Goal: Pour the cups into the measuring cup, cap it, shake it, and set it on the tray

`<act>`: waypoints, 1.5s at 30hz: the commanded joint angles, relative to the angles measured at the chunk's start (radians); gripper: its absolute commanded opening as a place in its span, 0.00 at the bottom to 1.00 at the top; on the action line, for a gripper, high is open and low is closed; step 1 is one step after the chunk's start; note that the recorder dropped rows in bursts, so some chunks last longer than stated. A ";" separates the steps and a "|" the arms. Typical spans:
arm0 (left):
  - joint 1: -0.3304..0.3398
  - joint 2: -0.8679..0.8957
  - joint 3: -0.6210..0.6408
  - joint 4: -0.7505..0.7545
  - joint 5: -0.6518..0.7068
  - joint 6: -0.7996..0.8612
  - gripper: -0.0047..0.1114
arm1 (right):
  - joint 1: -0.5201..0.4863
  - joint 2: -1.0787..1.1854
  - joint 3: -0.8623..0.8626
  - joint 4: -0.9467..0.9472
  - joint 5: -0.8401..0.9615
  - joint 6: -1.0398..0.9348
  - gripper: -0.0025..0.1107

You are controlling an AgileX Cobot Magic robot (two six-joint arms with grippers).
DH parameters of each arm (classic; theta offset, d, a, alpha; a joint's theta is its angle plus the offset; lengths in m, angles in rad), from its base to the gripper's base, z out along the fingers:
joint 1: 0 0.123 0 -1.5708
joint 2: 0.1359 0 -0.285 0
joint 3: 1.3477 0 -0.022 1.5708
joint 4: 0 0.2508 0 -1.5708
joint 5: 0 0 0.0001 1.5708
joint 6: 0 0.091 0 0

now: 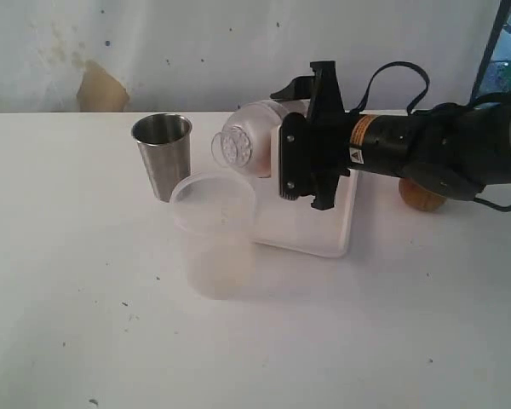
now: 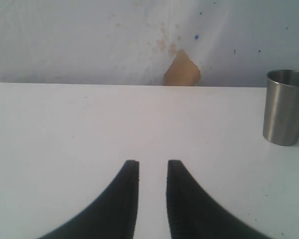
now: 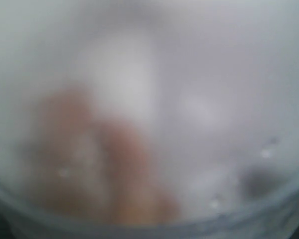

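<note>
One frosted cup (image 1: pixel 249 136), apparently capped, lies sideways in the right fingers (image 1: pixel 296 88) above the tray (image 1: pixel 336 232), presumably for shaking. Idle left fingers (image 2: pixel 125 199), narrowly parted, empty, face bare table left of the steel tumbler (image 2: pixel 285 107).

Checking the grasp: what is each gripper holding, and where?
Right gripper grips the frosted cup around its body, tipped sideways. Left gripper holds nothing.

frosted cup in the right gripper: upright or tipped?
Tipped: the frosted cup lies nearly sideways in the right gripper, one end toward the measuring cup.
</note>
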 commanded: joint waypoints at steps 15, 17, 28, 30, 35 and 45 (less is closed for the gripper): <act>0.000 -0.004 0.005 -0.012 -0.003 0.001 0.22 | 0.000 -0.031 -0.033 0.014 -0.043 -0.066 0.02; 0.000 -0.004 0.005 -0.012 -0.003 0.001 0.22 | 0.000 -0.031 -0.044 0.014 -0.043 -0.066 0.02; 0.000 -0.004 0.005 -0.012 -0.003 0.001 0.22 | 0.000 -0.031 -0.061 0.006 -0.050 -0.046 0.02; 0.000 -0.004 0.005 -0.012 -0.003 0.001 0.22 | 0.000 -0.031 -0.061 0.006 -0.050 -0.079 0.02; 0.000 -0.004 0.005 -0.012 -0.003 0.001 0.22 | 0.000 -0.031 -0.061 0.006 -0.050 -0.096 0.02; 0.000 -0.004 0.005 -0.012 -0.003 0.001 0.22 | 0.000 -0.019 -0.061 0.006 -0.045 -0.131 0.02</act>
